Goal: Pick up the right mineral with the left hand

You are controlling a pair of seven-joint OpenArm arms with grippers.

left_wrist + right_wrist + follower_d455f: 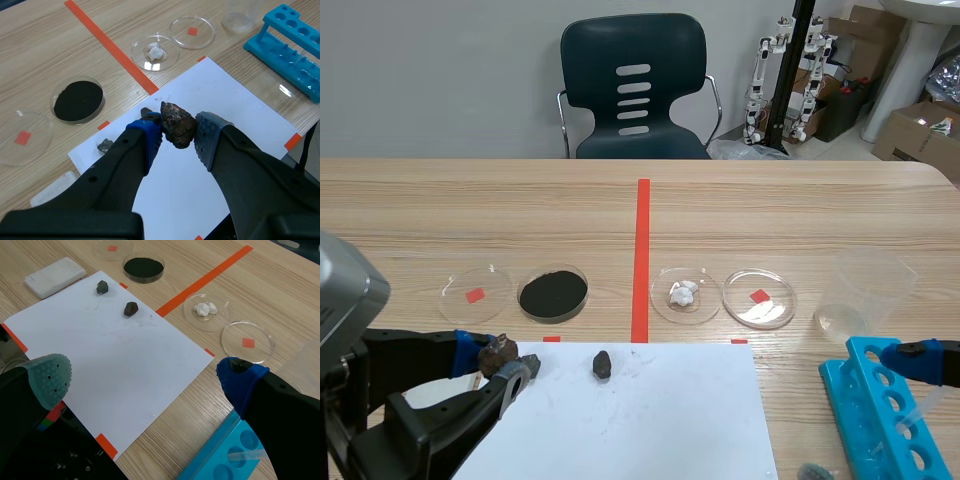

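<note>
My left gripper (177,135) is shut on a rough brown mineral (177,125), held above the white paper sheet (235,115). In the scene view that gripper (508,362) sits at the sheet's left corner with the mineral (499,352) between its pads. A small dark mineral (602,364) lies on the sheet (650,420) near its far edge. A grey mineral (102,287) lies to one side of the dark mineral (131,309); in the left wrist view it (104,145) peeks out beside my finger. My right gripper (145,382) is open, holding nothing, off to the right of the sheet.
Beyond the sheet stand a dish of black powder (553,293), a dish with white lumps (685,295) and two empty dishes (758,298) (475,293). A clear beaker (860,295) and a blue tube rack (885,410) stand at the right. A white block (55,276) lies left of the sheet.
</note>
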